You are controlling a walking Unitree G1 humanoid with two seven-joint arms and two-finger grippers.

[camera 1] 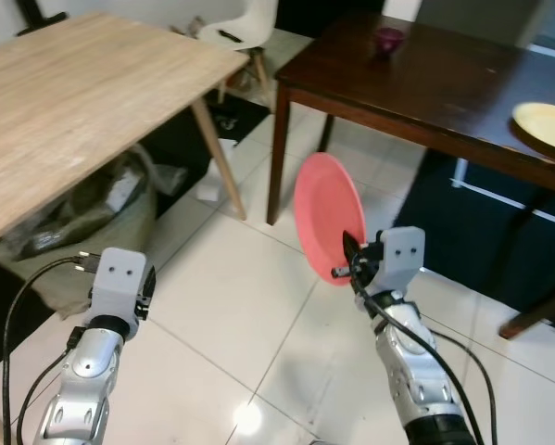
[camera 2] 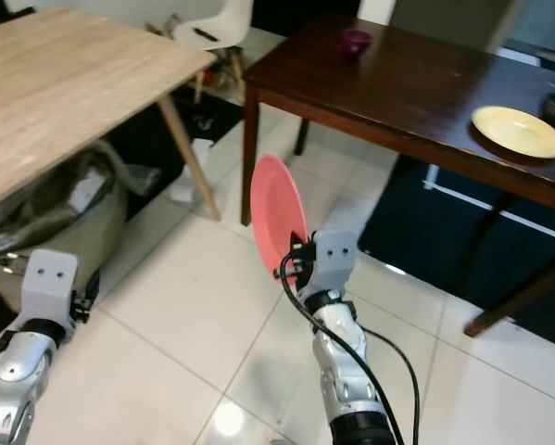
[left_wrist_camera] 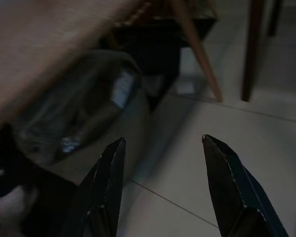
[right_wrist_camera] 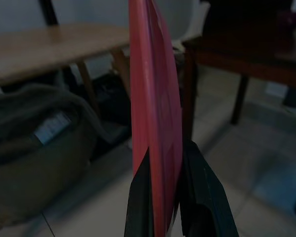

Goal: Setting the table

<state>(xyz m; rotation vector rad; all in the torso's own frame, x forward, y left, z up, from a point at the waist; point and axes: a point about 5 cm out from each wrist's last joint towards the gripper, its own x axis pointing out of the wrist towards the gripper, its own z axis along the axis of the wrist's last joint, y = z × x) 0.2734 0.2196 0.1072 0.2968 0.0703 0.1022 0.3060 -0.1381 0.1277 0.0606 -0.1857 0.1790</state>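
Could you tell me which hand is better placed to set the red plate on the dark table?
The right hand: it already grips the red plate by its rim, on the dark table's side. The left hand hangs open near the light wooden table.

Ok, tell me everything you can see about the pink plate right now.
The pink plate is round, plain and matte, probably plastic, with a shallow raised rim. It stands on edge, nearly upright, held in the air over the white tiled floor, in front of the dark wooden table and below its top. The right tool pinches its lower rim, one black finger on each face. Nothing else touches it. No food or marks show on it.
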